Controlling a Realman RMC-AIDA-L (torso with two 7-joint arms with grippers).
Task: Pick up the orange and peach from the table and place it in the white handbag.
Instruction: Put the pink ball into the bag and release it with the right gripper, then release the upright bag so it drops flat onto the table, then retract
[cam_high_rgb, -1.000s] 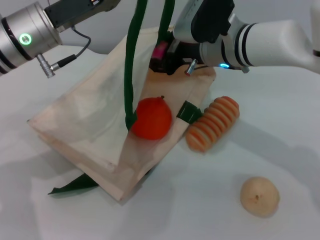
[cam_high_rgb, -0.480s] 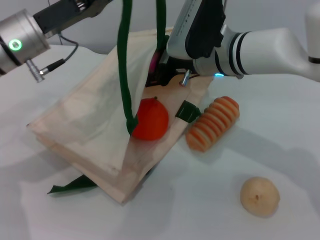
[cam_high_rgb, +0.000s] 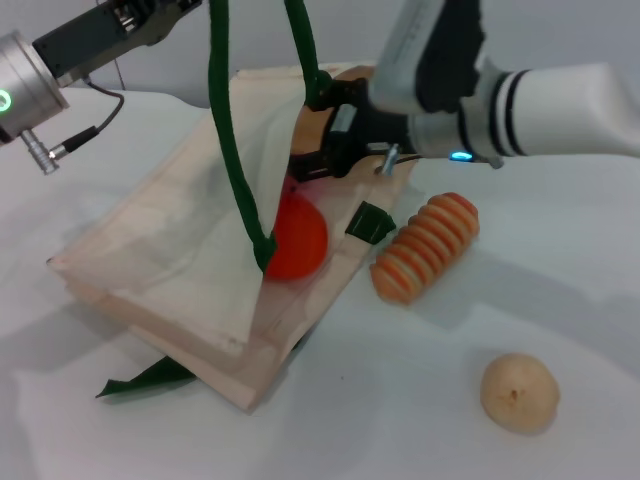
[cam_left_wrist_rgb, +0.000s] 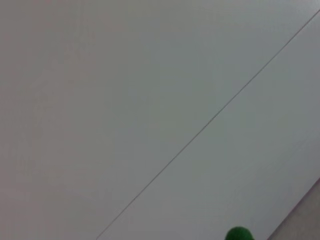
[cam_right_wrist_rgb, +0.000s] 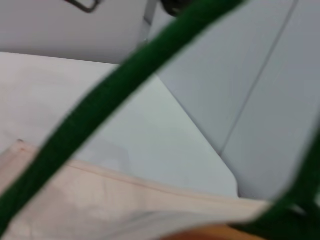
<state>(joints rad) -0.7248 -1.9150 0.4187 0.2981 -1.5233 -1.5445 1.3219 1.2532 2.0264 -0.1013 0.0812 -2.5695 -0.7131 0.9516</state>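
Note:
The white handbag (cam_high_rgb: 170, 250) lies flat on the table, its mouth facing the front right. My left gripper is at the top edge beyond the left arm (cam_high_rgb: 95, 40) and holds the green strap (cam_high_rgb: 232, 150) up taut, lifting the upper cloth; a bit of strap shows in the left wrist view (cam_left_wrist_rgb: 239, 233). The orange (cam_high_rgb: 300, 238) sits inside the bag mouth, half under the lifted cloth. My right gripper (cam_high_rgb: 318, 130) is at the bag mouth just above the orange, fingers apart and empty. The peach is hidden. The right wrist view shows the strap (cam_right_wrist_rgb: 110, 100) over bag cloth (cam_right_wrist_rgb: 75, 200).
A ribbed orange-and-cream piece (cam_high_rgb: 425, 247) lies right of the bag. A tan round fruit (cam_high_rgb: 518, 393) sits at the front right. The bag's second green strap (cam_high_rgb: 145, 378) sticks out under its front corner. A green trim tab (cam_high_rgb: 368, 222) is beside the orange.
The peach showed magenta in my right gripper at the bag mouth; now it is out of sight and the fingers are apart. My left arm pulled the strap leftward. The orange sits deeper under the cloth.

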